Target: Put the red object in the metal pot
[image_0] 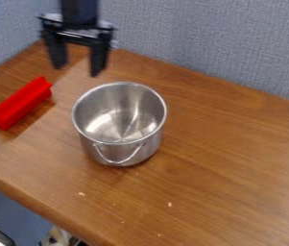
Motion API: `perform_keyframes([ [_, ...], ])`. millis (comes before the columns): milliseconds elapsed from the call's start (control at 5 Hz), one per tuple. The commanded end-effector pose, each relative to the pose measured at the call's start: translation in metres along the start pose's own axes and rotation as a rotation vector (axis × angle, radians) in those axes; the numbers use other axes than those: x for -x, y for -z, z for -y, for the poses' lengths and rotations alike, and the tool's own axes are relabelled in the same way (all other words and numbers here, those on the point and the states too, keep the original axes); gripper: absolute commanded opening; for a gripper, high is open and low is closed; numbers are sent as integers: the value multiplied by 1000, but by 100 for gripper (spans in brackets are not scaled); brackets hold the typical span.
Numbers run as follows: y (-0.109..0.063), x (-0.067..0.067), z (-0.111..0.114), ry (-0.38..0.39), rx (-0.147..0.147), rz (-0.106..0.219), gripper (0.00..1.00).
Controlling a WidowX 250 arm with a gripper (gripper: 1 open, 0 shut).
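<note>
The red object [20, 103], a long matte block, lies flat on the wooden table near its left edge. The metal pot [120, 122] stands upright and empty in the middle of the table, its wire handle hanging down the front side. My gripper [78, 60] hangs above the back left part of the table, pointing down, its two dark fingers spread open with nothing between them. It is behind and to the right of the red object and behind and to the left of the pot, touching neither.
The wooden table [224, 163] ends at a front edge that runs diagonally down to the right. A grey-blue wall [224, 38] stands close behind the table.
</note>
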State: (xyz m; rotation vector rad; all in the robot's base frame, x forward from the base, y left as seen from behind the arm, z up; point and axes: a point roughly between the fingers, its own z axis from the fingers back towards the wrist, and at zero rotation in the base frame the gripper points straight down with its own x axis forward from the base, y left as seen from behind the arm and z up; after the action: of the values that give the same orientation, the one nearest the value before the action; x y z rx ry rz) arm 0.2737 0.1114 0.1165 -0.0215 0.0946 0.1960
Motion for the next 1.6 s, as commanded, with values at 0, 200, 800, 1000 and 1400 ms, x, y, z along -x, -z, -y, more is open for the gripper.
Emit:
perform_keyframes([
  [0,-10,2,-34,-14,-16,61,100],
  [200,-6,4,-62,-39,-19,71,100],
  [800,31,-7,-86,-54,-40,96,100],
  [1000,45,-14,-91,-42,-59,103,100],
  [1400,45,-22,-101,-29,-52,104,100],
])
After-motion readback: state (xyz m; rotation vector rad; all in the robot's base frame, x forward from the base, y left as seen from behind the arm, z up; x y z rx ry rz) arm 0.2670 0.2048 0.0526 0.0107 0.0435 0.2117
